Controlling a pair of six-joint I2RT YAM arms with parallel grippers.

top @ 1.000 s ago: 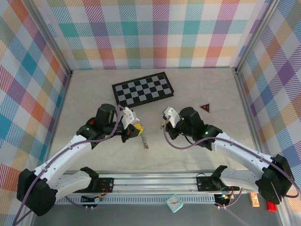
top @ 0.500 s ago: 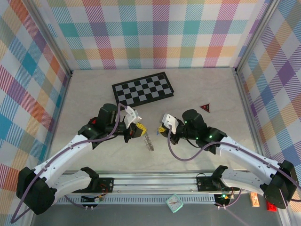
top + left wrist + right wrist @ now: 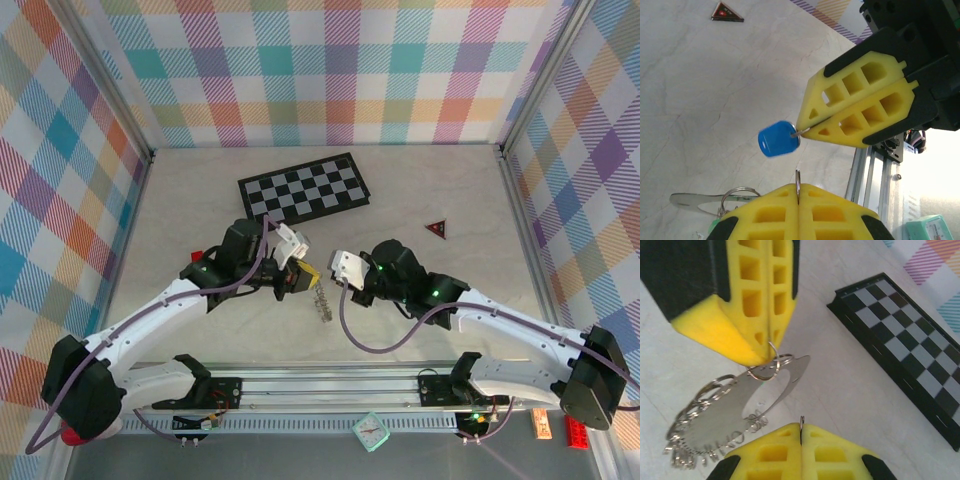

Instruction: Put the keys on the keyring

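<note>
Left gripper (image 3: 306,272): fingers pressed together on a thin loop of the keyring (image 3: 735,405), which hangs from the fingertips with its silver plate and fringe of small metal rings drooping below; whether the fringe touches the desk (image 3: 430,180) cannot be told. A sliver of green beside the ring in the left wrist view may be the green key, not confirmed. Right gripper (image 3: 806,129): fingers likewise together, pinching the small wire loop of the blue key (image 3: 776,140), which dangles free at the fingertips, just beside the left gripper. Risks noted. First, both holds are on thin wire at the very tips of the yellow pads; a slight twist or pull could let either loop slip out and drop to the desk. Second, the keyring's coil shows no visible opening, so pressing the blue key's loop against it without finding the split end would likely only shove the ring aside or turn it in the grip. Third, the two grippers stand very near each other; a misjudged closing move could bring the pads into collision and knock the hanging key. Dark red triangle (image 3: 435,228), further right, lies well apart and poses no hazard
</note>
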